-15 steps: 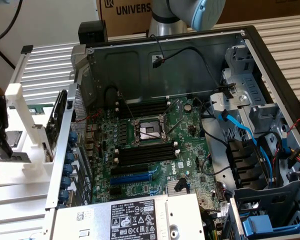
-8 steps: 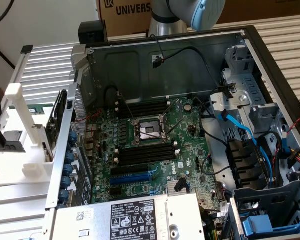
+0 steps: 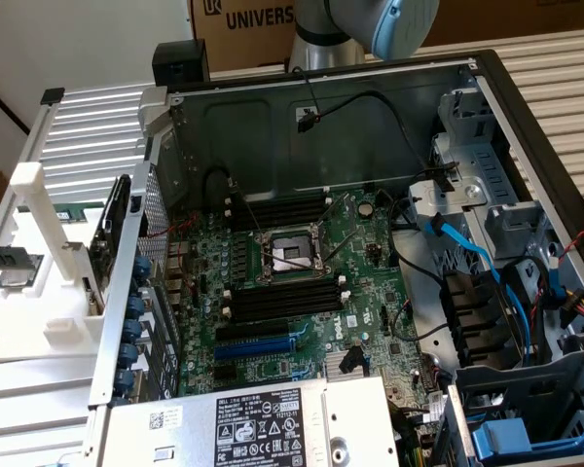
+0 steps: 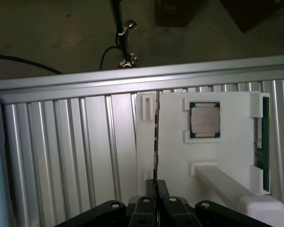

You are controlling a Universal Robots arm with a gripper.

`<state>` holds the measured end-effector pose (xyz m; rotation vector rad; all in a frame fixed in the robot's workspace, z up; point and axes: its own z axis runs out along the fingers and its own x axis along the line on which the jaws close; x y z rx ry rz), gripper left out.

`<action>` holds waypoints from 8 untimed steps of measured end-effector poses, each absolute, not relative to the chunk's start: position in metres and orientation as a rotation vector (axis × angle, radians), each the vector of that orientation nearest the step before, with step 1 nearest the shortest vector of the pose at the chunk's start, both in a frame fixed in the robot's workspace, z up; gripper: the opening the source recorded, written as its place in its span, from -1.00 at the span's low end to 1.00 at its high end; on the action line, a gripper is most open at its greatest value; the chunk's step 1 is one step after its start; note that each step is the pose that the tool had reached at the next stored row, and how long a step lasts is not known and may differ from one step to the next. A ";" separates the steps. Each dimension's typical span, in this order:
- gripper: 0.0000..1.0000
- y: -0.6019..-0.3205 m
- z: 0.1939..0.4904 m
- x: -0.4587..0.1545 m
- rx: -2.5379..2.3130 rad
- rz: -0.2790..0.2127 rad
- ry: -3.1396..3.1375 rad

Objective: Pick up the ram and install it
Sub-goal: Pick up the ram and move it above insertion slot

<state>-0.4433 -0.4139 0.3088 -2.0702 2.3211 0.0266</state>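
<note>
table (image 4: 61, 156): ribbed metal | on it: white holder (image 4: 175, 156), computer case (image 3: 273, 107)

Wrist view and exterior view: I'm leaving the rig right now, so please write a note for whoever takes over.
Claw: shut on the ram, seen edge-on, at the white holder.
Also in the holder: a second green stick and the processor chip.
Done: ram gripped; whether it is lifted, cannot tell.
Left: ram not installed; the motherboard's black slots are empty.

Exterior high over open case (image 3: 253, 126); wrist close above shared white holder (image 4: 175, 151).
</note>
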 end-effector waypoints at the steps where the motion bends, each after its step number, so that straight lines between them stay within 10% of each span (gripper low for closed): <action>1: -0.74 -0.414 0.313 -0.443 -2.070 0.027 2.321; 8: -0.74 -0.413 0.332 -0.441 -2.068 0.026 2.323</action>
